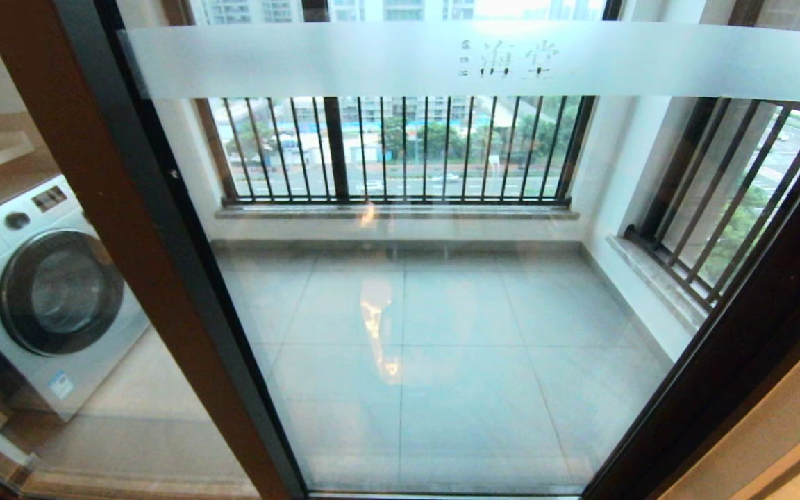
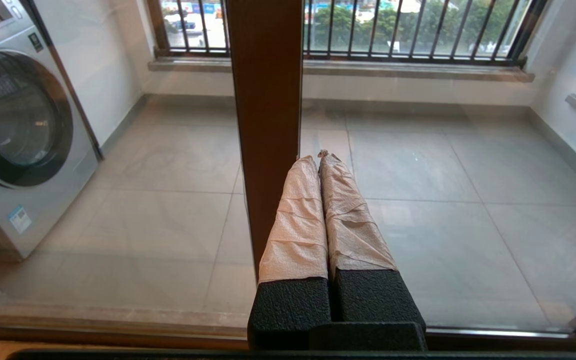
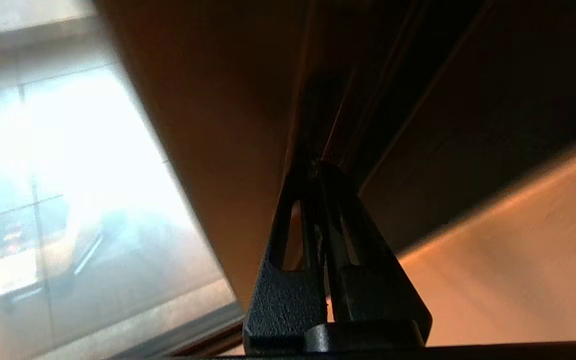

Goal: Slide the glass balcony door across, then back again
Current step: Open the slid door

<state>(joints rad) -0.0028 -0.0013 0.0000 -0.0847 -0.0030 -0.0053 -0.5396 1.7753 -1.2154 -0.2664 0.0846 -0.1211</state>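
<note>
The glass balcony door (image 1: 442, 312) fills the head view, with its frosted band (image 1: 372, 59) and Chinese characters across the top. Neither gripper shows in that view. In the left wrist view my left gripper (image 2: 318, 156) is shut and holds nothing. Its tape-wrapped fingers (image 2: 298, 215) lie beside a brown upright stile (image 2: 267, 125), close to the glass. In the right wrist view my right gripper (image 3: 314, 167) is shut, its tips pressed into a dark groove of the brown door frame (image 3: 248, 150). I cannot tell if that groove is the handle slot.
A white washing machine (image 1: 46, 292) stands behind the left glass on the balcony. Black-barred windows (image 1: 400, 149) line the far wall and the right wall (image 1: 726, 201). Grey floor tiles (image 1: 455, 389) lie beyond the glass. A dark frame (image 1: 754, 347) borders the door's right side.
</note>
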